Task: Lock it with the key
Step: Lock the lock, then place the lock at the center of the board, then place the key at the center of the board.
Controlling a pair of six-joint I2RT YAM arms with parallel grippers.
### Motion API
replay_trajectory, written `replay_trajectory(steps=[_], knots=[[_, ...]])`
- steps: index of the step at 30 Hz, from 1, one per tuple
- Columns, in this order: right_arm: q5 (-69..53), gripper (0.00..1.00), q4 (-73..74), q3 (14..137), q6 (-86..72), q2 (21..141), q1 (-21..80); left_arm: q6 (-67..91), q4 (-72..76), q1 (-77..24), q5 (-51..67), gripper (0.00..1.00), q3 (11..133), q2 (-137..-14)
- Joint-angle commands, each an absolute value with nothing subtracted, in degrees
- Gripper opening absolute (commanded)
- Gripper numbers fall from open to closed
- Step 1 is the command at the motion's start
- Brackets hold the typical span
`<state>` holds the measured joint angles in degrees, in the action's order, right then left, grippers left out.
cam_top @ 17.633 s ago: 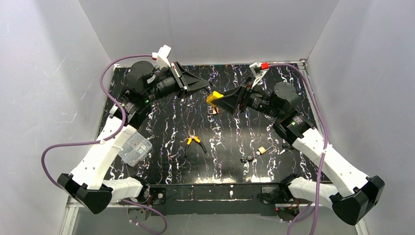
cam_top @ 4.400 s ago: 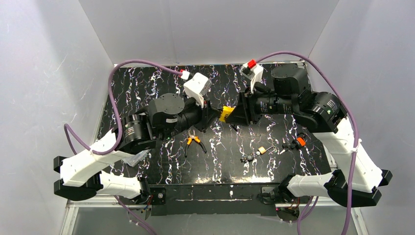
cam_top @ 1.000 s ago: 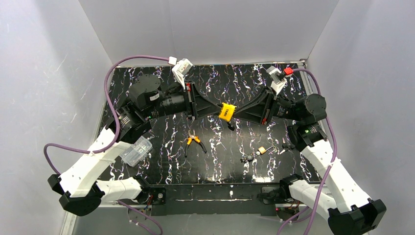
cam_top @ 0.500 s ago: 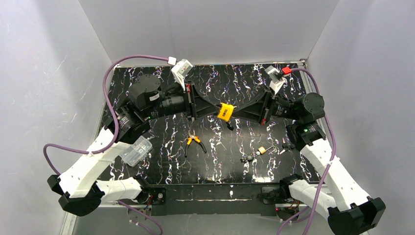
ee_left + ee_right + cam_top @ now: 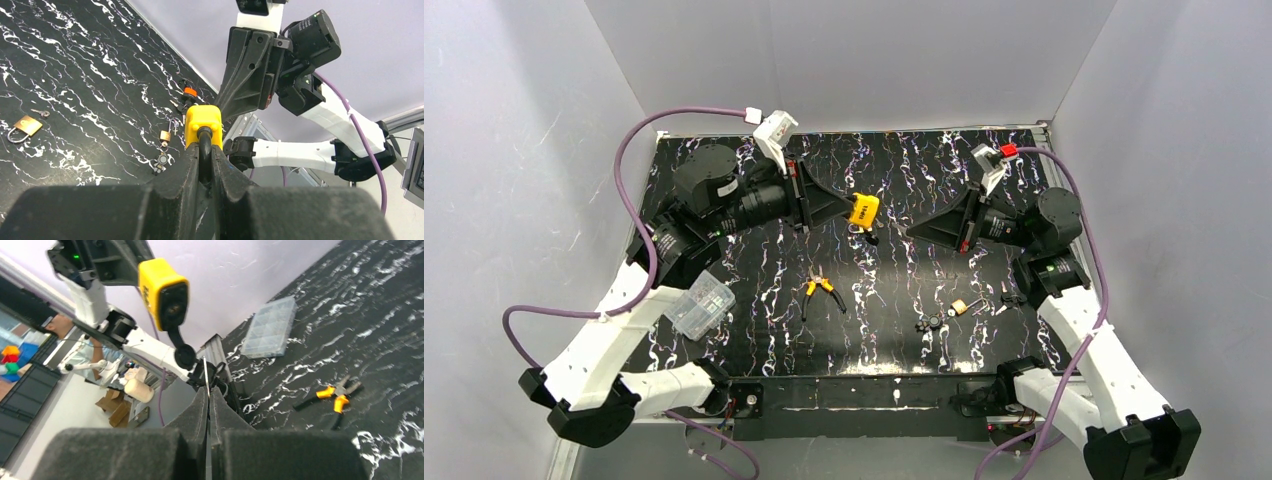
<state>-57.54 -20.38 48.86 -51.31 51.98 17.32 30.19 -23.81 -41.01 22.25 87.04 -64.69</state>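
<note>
Black marbled table (image 5: 904,150) below. We hold yellow padlock (image 5: 202,117) aloft, left gripper (image 5: 205,152) jaws pinching shackle. Black cap (image 5: 181,354) hangs beneath. Right gripper (image 5: 208,392) jaws pressed together, apart from lock, holding the key.

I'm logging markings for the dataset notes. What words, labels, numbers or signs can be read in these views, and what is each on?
Yellow padlock, gripped by the left gripper: a short dark print on its side, too small and blurred to read in any view.
Small brass padlock on the table: no marking can be made out.
Nothing else shows legible text.
</note>
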Motion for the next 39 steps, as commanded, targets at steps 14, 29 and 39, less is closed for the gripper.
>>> replay_trajectory(steps=[14, 29, 39], knots=[[-15.1, 0.01, 20.8, 57.2, -38.2, 62.6, 12.7, 40.7, -11.7, -39.7, 24.2, 0.0, 86.4, -93.4], [-8.2, 0.01, 19.1, 61.1, -37.1, 86.9, 7.7, 46.0, -4.3, -39.6, 32.6, 0.0, 105.3, -128.4], [-6.3, 0.01, 22.4, 65.6, -37.7, 96.7, 7.7, 47.1, -7.4, -39.1, 33.3, 0.0, 111.0, -137.4]])
